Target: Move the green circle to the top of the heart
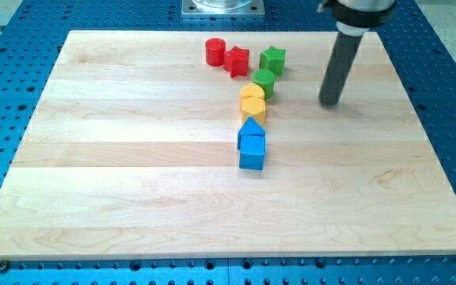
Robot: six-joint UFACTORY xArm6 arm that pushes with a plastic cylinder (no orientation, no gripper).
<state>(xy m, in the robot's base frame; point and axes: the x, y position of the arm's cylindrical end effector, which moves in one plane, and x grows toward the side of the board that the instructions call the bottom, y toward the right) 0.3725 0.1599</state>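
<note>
The pale wooden table (133,198), its grain running in long planks, sits on a blue perforated metal base (450,63). Nearest the view's bottom, and down-left of my tip (330,103), a blue cube (252,150) touches a blue wedge-like block (252,129). Above them, left of my tip, sit a yellow hexagonal block (252,108) and the yellow heart (252,93). The green circle (264,81), a short ridged cylinder, touches the heart's upper right, near my tip's left. Farther off lie a green star (273,59), a red star-like block (237,61) and a red cylinder (215,51). There is no claw: the rod is smooth, dark and plain.
</note>
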